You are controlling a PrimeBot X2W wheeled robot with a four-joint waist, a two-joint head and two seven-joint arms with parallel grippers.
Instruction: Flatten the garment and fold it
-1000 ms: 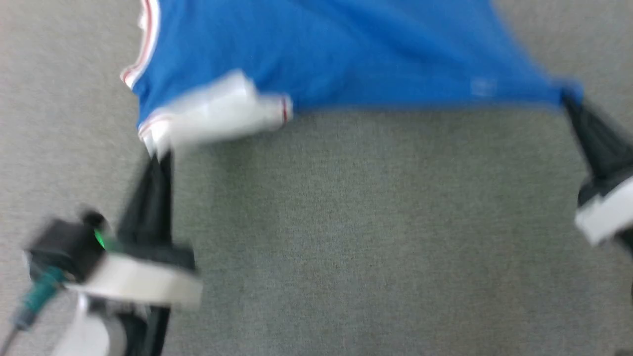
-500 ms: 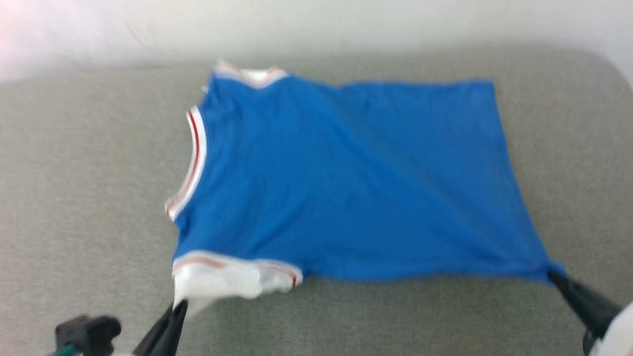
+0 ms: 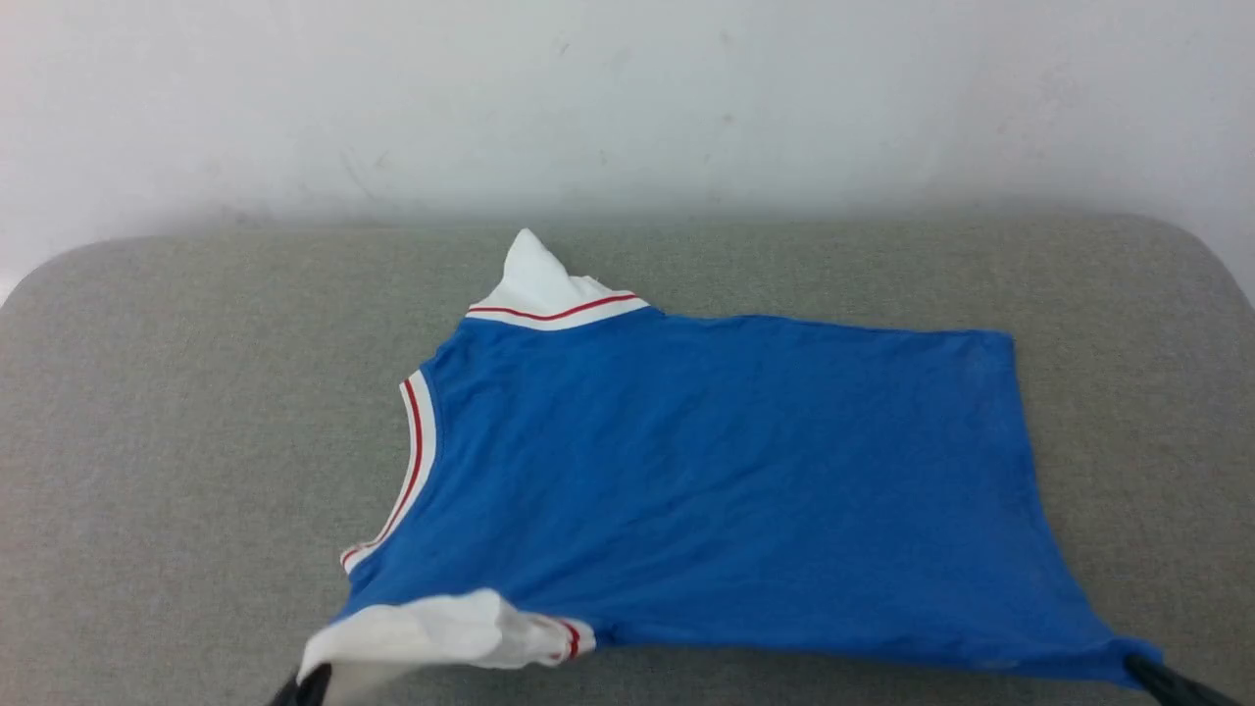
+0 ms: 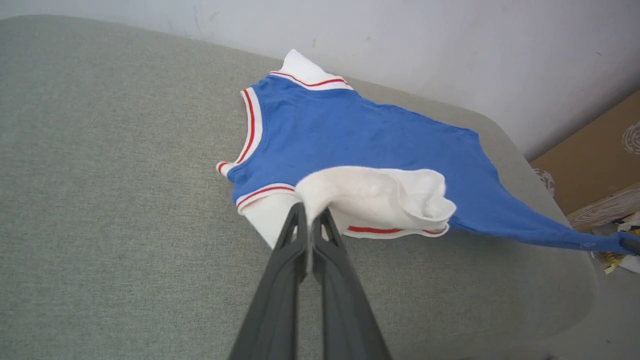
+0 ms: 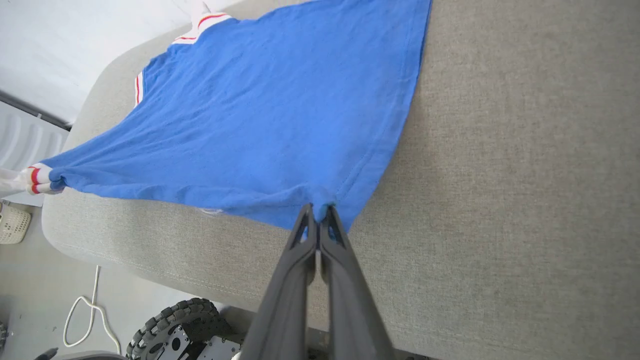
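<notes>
Grey cloth covers the counter point(image 3: 176, 392), which has rounded corners and stands against a white wall point(image 3: 627, 98). On it the blue shirt point(image 3: 726, 490) lies spread sideways. Its red-and-white collar point(image 3: 417, 461) is toward the robot's left and its hem point(image 3: 1025, 471) toward the right. No lettering shows on the upper face. The white far sleeve point(image 3: 534, 275) lies at the edge nearest the wall, with its tip sticking up.

In the left wrist view, the left claw point(image 4: 310, 212) has its two dark fingers pressed together on the white near sleeve point(image 4: 380, 195). It pinches a fold of that cloth at its tips. The sleeve bunches up and is held well above the counter, with its red stripe below. In the head view this claw shows at the bottom edge, just under the sleeve.

The right claw point(image 5: 317, 212) is likewise pressed together. It pinches the near corner of the hem, and the blue cloth gathers to a point between its tips. In the head view it sits at the lower right corner.

Between the two claws the shirt's near edge runs taut and well raised, close to the counter's front edge. The rest of the shirt rests flat, reaching away from both claws toward the wall.

Beyond the counter, the left wrist view shows a brown cardboard box point(image 4: 595, 155). The right wrist view shows a knobbly wheel point(image 5: 175, 320), a white cable point(image 5: 85, 320) on the floor and a small basket point(image 5: 12, 225).
</notes>
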